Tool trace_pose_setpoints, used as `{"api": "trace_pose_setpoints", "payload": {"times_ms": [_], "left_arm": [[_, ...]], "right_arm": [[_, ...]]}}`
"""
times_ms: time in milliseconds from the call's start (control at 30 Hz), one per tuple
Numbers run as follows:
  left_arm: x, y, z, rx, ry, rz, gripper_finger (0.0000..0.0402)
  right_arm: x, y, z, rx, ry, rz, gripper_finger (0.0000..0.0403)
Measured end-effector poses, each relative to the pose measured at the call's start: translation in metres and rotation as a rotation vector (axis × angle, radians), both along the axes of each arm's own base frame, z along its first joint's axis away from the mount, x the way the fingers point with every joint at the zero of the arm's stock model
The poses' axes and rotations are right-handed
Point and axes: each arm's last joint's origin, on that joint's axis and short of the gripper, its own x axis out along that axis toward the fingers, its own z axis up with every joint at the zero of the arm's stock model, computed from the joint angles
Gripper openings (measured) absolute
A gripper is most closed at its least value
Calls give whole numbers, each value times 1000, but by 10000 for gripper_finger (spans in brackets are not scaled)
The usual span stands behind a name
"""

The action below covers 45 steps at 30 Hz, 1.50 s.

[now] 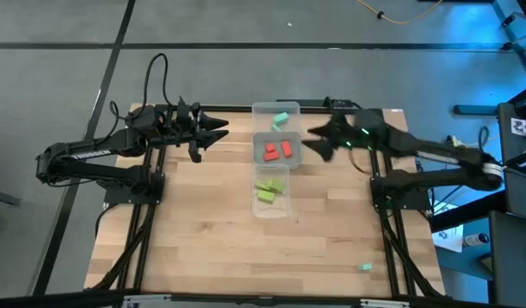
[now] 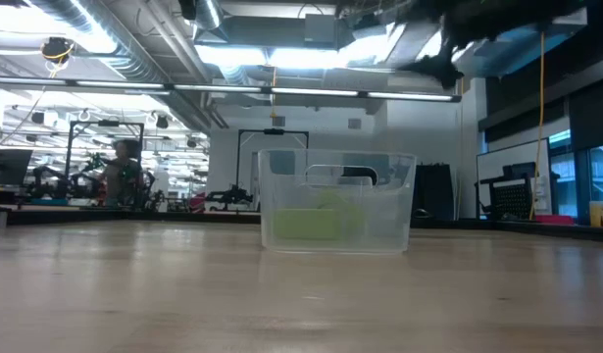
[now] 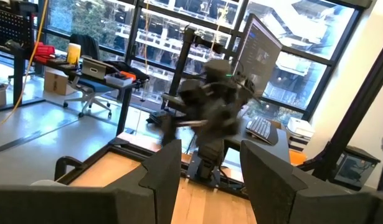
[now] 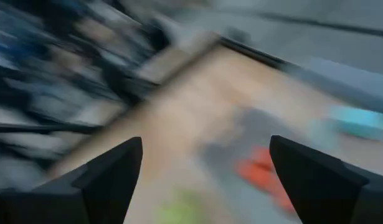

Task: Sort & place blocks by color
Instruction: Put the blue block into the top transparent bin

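While both arms hang raised above the far end of the bench (image 1: pixel 203 248), the right claw (image 1: pixel 312 144) stands spread wide and empty beside the clear trays (image 1: pixel 256 208). The left claw (image 1: pixel 218 130) is parted with nothing between its fingers. Red blocks (image 1: pixel 277 151) lie in the middle tray, lime blocks (image 1: pixel 269 189) in the near one, a mint block (image 1: pixel 280 120) in the far one. Another mint block (image 1: pixel 365 268) lies alone near the bench's front right corner.

Both arms matte black, jointed. Left arm (image 1: pixel 91 158) carries white lettering (illegible) and a looping black cable. Right arm (image 1: pixel 434 154) shows a green indicator light; fingers (image 4: pixel 104 174) dark, wedge-shaped.
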Motion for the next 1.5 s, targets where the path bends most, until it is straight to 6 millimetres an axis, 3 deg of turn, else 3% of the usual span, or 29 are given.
{"api": "trace_pose_setpoints", "payload": {"times_ms": [133, 300, 1500], "left_arm": [[0, 0, 0, 0, 1, 0, 157], [0, 0, -1, -2, 8, 0, 157], [0, 0, -1, 5, 8, -7, 157]], "right_arm": [[-21, 28, 9, -61, -343, 103, 354], [-33, 40, 17, -257, -511, 135, 354], [-32, 40, 17, -250, -499, 138, 354]]}}
